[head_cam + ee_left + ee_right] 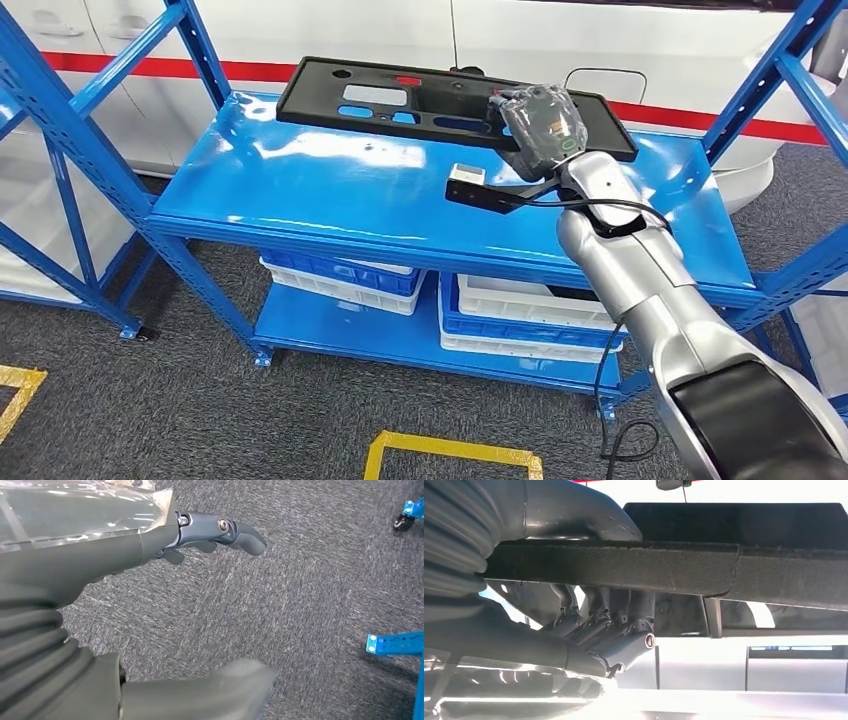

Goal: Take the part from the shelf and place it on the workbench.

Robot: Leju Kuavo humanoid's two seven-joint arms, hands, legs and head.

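The right hand (540,122) sits on the near right edge of the part (400,100), a long flat black panel with cut-outs. In the right wrist view the thumb lies on one face of the panel's edge (674,565) and the darker fingers (604,615) curl against the other face, so the hand grips the part; the pinch on a thin edge looks like the only hold a flat panel lying on a shelf offers. The hand's back, wrapped in clear film, faces the head camera, and the hand reaches forward and slightly up to the part. The silver right arm (640,270) reaches from the lower right, stretched well out across the shelf (300,190) with its cable trailing beside it.

The part lies along the back of the blue shelf top, lengthwise, its far edge towards the white car with a red stripe. Whether its gripped end is lifted off the shelf I cannot tell. Just in front of the part, beside the hand, a small white block (466,175) is fixed to the wrist's black bracket. Under the shelf top, a lower level holds blue and white bins (345,280).

The left hand (220,530) hangs well away from the shelf, over grey carpet, fingers apart and holding nothing. I judge the pick is under way and the carry to the workbench not yet begun.
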